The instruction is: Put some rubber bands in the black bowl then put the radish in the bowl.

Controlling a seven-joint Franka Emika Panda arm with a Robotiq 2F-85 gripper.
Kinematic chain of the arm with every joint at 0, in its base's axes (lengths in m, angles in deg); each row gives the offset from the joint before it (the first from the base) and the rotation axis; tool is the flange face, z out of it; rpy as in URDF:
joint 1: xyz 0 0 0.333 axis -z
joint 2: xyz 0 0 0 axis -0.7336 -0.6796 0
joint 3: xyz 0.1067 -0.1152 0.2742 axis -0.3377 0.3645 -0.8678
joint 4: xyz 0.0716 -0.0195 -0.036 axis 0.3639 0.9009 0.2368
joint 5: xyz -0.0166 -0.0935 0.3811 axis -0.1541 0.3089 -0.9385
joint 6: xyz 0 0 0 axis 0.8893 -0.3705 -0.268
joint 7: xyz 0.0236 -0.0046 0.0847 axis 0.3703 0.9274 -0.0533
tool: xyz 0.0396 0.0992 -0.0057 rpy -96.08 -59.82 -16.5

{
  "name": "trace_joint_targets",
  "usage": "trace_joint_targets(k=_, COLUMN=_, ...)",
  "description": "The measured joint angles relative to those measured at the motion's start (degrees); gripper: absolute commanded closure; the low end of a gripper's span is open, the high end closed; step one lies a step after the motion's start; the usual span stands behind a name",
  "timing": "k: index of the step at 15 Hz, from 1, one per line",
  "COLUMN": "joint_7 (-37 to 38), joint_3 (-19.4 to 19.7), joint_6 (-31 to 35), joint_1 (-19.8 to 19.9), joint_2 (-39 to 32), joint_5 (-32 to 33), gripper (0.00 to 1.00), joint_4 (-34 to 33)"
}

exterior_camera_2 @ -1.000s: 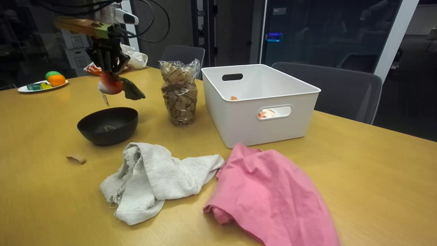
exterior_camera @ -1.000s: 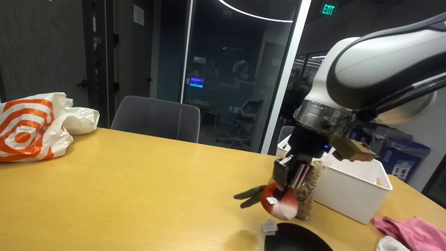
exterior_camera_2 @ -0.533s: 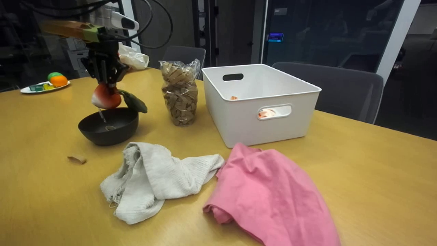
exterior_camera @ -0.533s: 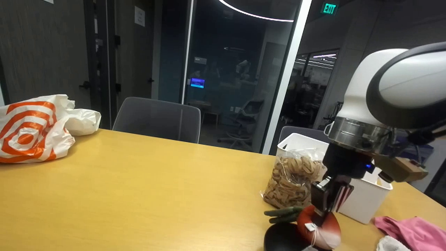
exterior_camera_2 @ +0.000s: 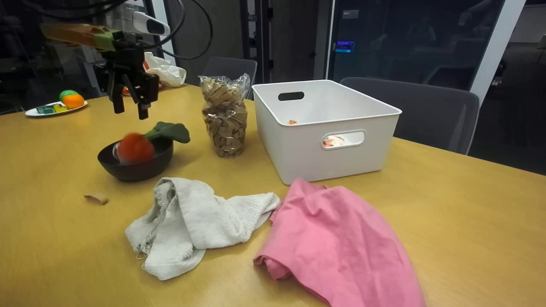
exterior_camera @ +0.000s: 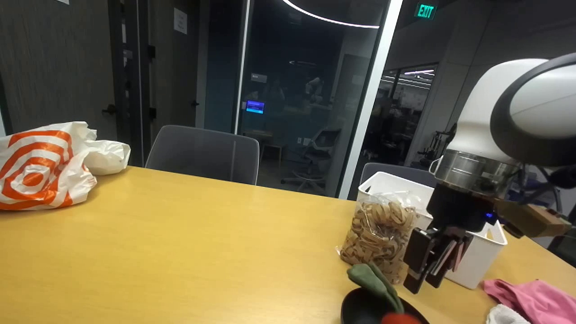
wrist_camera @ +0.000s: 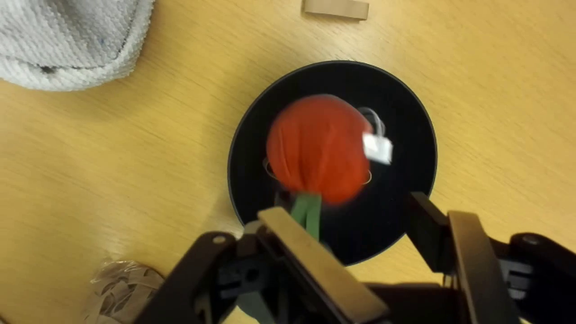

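The radish [wrist_camera: 319, 144], a rounded red form whose creases gather toward a green stem [wrist_camera: 307, 211], is inside the black bowl [wrist_camera: 405, 153]; it is blurred, and whether it touches the bottom cannot be told. In the wrist view the stem points to six o'clock, and a small white tag [wrist_camera: 378, 148] on a looped thread sticks out at three. Thin pale loops of rubber bands [wrist_camera: 369, 177] show beside it on the bowl's dark inside. In an exterior view the broad, dull green leaves [exterior_camera_2: 175, 132] reach out past the round rim at two o'clock. Above the bowl hangs the gripper [exterior_camera_2: 131, 111], its angular black fingers [exterior_camera_2: 118, 103] spread well apart with nothing held between them, and flat tan strips [wrist_camera: 321, 265] line them. Counting from the bowl in an exterior view, a curled tan band [exterior_camera_2: 96, 198] lies on the smooth yellow table [exterior_camera_2: 469, 221] between seven and eight o'clock; a crinkled clear bag [exterior_camera_2: 226, 128] packed with flat tan bands stands upright at two; a white bin [exterior_camera_2: 303, 157] with rounded slots stands at three; a pink cloth [exterior_camera_2: 345, 251] lies in soft folds at four; and a ribbed white towel [exterior_camera_2: 213, 221] with a frayed edge lies near, between four and five. At ten, well apart, a white plate [exterior_camera_2: 32, 113] bears round orange and green pieces [exterior_camera_2: 73, 101].
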Motion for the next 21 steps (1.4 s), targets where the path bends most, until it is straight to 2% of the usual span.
trace_joint_targets(k=5, joint_7=1.2, joint_3=1.0, joint_6=-2.7, joint_1=0.0, joint_2=4.8, joint_5=-1.9, gripper=0.00, joint_4=1.1)
trace_joint_targets(k=11, joint_7=3.3, joint_3=1.4, joint_6=-9.2, joint_1=-1.0, joint_2=13.2, joint_5=-4.0, gripper=0.00, joint_4=8.0)
trace_joint_targets(k=16, joint_7=3.3, joint_3=-0.9, joint_6=-7.6, joint_1=-3.2, joint_2=18.3, joint_5=-3.7, gripper=0.00, joint_4=14.5)
trace_joint_targets(k=21, joint_7=2.7, joint_3=-2.0, joint_6=-0.9, joint_1=-4.9, joint_2=18.2, joint_5=-3.6, gripper=0.00, joint_4=19.6)
